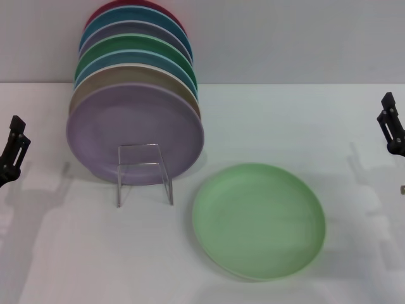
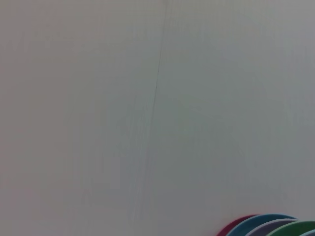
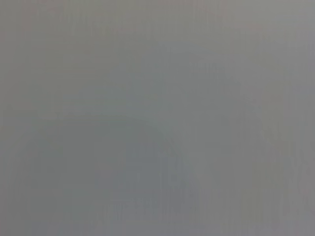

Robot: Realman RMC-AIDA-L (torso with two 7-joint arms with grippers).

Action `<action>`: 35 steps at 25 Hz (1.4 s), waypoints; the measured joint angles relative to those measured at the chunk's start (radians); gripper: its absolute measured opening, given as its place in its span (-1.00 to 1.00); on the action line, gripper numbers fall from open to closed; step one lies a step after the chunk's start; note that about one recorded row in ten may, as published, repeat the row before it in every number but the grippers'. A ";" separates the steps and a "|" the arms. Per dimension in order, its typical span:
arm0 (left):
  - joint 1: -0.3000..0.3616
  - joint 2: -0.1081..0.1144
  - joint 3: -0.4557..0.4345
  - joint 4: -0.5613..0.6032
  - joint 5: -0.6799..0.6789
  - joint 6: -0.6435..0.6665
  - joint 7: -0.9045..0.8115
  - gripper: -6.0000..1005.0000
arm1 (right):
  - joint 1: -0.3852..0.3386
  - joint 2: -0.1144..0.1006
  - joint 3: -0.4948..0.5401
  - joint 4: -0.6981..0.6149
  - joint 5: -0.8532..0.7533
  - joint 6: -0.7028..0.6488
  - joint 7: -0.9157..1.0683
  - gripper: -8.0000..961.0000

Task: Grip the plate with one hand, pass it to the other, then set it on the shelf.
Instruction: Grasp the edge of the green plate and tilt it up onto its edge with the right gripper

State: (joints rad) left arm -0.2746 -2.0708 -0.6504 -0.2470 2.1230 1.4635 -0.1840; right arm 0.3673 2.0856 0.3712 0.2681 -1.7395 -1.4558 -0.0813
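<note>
The pale mint-green plate (image 1: 259, 220) lies flat on the white table, right of centre and near the front. The wire shelf (image 1: 144, 172) stands left of it, with its bare wire end toward me. A row of upright plates leans in it, a lilac plate (image 1: 135, 126) at the front. My left gripper (image 1: 14, 149) is at the far left edge of the head view, well away from the plate. My right gripper (image 1: 392, 123) is at the far right edge, also apart from it. Neither holds anything that I can see.
Behind the lilac plate stand several more plates, beige, blue, green, grey and red (image 1: 136, 69). Their top rims show in the left wrist view (image 2: 268, 226). A pale wall rises behind the table. The right wrist view shows only a blank grey surface.
</note>
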 joint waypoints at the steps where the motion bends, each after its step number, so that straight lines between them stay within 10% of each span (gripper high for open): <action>1: 0.000 0.000 0.000 0.000 0.000 0.000 0.000 0.56 | -0.001 0.000 0.000 0.000 0.000 0.000 0.000 0.46; 22: 0.023 0.000 0.000 -0.009 0.001 0.006 0.000 0.56 | -0.061 -0.004 0.135 0.264 0.002 -0.003 -0.628 0.45; 35: 0.023 0.000 0.000 0.000 0.000 0.017 0.000 0.56 | -0.117 -0.034 0.405 0.687 0.000 0.537 -0.783 0.44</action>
State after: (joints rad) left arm -0.2516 -2.0707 -0.6504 -0.2470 2.1229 1.4805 -0.1841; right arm 0.2506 2.0519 0.7766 0.9550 -1.7396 -0.9188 -0.8638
